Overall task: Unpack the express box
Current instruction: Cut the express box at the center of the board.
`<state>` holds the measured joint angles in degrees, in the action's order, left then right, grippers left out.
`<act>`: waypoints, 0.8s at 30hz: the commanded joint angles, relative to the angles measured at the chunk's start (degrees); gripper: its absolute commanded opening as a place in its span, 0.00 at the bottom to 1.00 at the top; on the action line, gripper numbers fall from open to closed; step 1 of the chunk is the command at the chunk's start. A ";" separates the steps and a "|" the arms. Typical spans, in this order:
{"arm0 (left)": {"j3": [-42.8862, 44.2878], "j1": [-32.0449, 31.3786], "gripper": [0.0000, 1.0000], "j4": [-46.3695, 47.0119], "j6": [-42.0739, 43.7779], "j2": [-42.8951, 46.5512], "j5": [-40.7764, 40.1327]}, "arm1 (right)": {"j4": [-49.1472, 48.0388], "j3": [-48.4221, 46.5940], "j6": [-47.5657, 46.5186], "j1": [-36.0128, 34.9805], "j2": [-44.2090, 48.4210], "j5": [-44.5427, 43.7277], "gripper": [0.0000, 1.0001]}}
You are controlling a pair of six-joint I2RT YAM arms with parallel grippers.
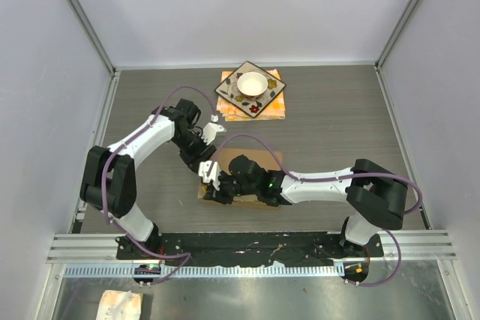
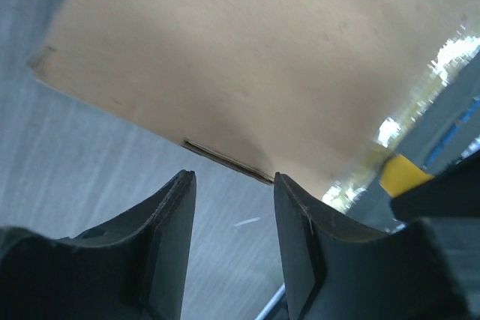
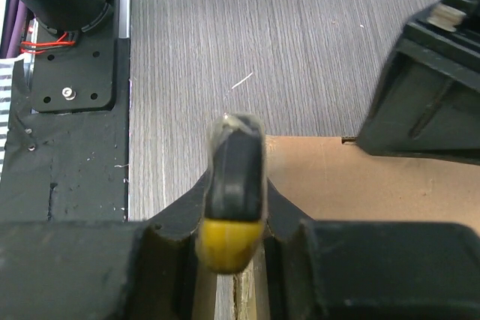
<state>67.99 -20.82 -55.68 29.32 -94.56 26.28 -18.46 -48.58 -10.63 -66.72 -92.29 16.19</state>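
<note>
Shows a grey wood-grain table [image 1: 337, 110] enclosed by white walls [image 1: 247, 5]. Places the express box [image 1: 264, 157] at near centre, largely hidden under both arms. Beyond it, well apart: patterned plate [image 1: 229, 89] bearing a white bowl [image 1: 252, 84]. Left gripper [image 2: 231, 177] parted, empty, at the box's edge; right gripper [image 3: 235, 129] pressed closed at its left edge, hold indeterminate.

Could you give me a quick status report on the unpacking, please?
Left gripper open, at the express box edge. Right gripper looks shut beside the box; hold unconfirmed. Patterned plate with bowl sits apart, beyond the box.
</note>
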 commanded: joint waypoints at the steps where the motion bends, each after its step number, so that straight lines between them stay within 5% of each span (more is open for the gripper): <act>1: -1.98 0.52 0.51 -6.54 2.14 4.39 5.96 | 2.46 -0.29 0.88 0.01 -2.54 0.08 0.01; 4: -3.30 0.43 0.51 -6.11 1.88 3.69 7.20 | 2.55 -0.90 0.70 0.10 -2.81 -0.19 0.01; 8: -5.31 0.34 0.28 -3.66 1.01 1.58 5.63 | 2.99 -1.61 0.53 -0.08 -2.11 -0.01 0.01; 14: -6.99 -0.01 0.10 1.36 -0.67 -1.32 -0.42 | 3.87 -1.43 0.53 -0.43 -0.44 -0.36 0.01; 24: -7.87 -0.01 0.00 7.16 -3.57 -2.90 -6.76 | 5.44 1.11 -0.35 -0.87 4.22 -2.38 0.01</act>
<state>62.76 -20.56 -59.18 24.32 -93.38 31.14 -16.80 -49.10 -10.37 -67.07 -91.77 15.18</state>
